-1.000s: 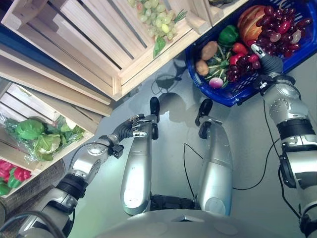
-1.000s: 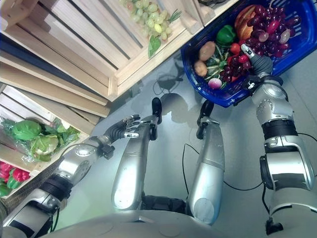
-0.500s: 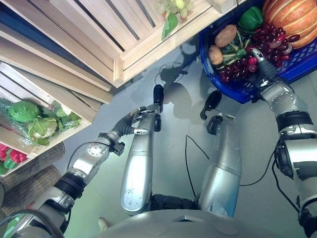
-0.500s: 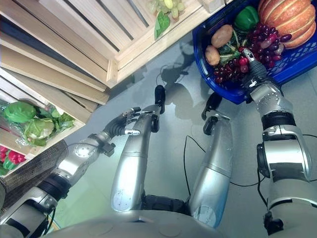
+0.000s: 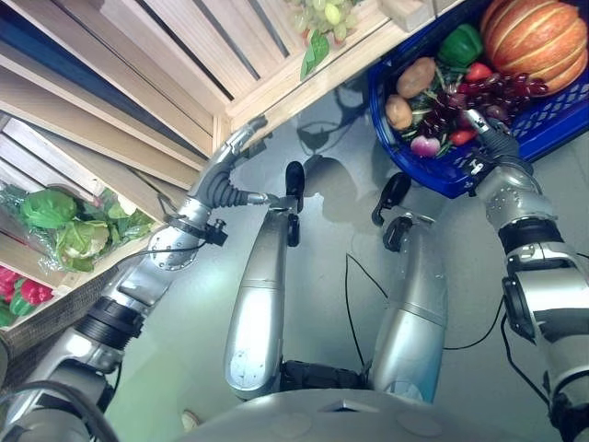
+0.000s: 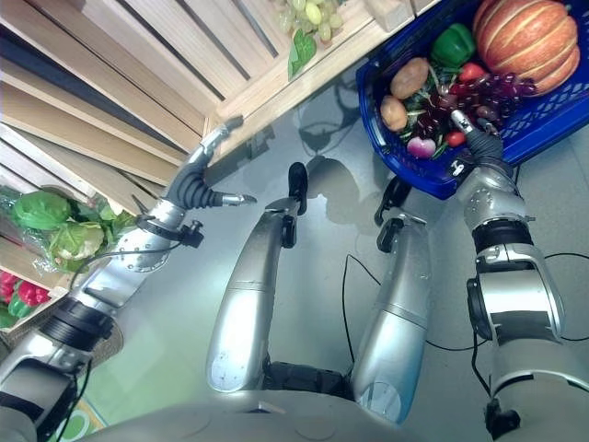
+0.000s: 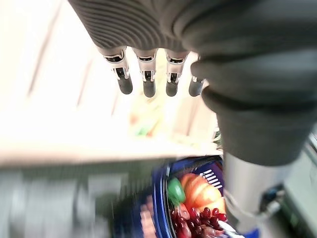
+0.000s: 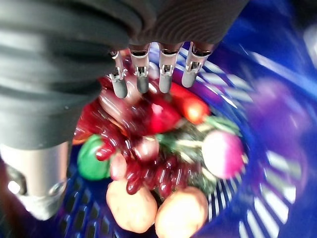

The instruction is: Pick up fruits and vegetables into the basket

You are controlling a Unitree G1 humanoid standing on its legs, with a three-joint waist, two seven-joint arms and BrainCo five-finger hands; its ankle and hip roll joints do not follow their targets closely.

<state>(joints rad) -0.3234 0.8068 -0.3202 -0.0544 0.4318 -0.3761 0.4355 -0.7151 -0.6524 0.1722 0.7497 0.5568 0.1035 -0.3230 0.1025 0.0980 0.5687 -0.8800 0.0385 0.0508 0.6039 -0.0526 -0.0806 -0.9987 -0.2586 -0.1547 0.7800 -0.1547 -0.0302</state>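
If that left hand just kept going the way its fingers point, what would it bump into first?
Most likely the edge of the wooden crate, just ahead of the left hand. The green grapes lie farther along inside. Depth is hard to judge here.

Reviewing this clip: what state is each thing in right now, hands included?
Blue basket: loaded with produce, off the floor.
Pumpkin: in the basket.
Red grapes: in the basket.
Green grapes: lying in the wooden crate.
Left robot hand: open, empty, near the crate.
Right robot hand: fingers over the basket's contents.

Pumpkin (image 5: 538,37) cut by edge
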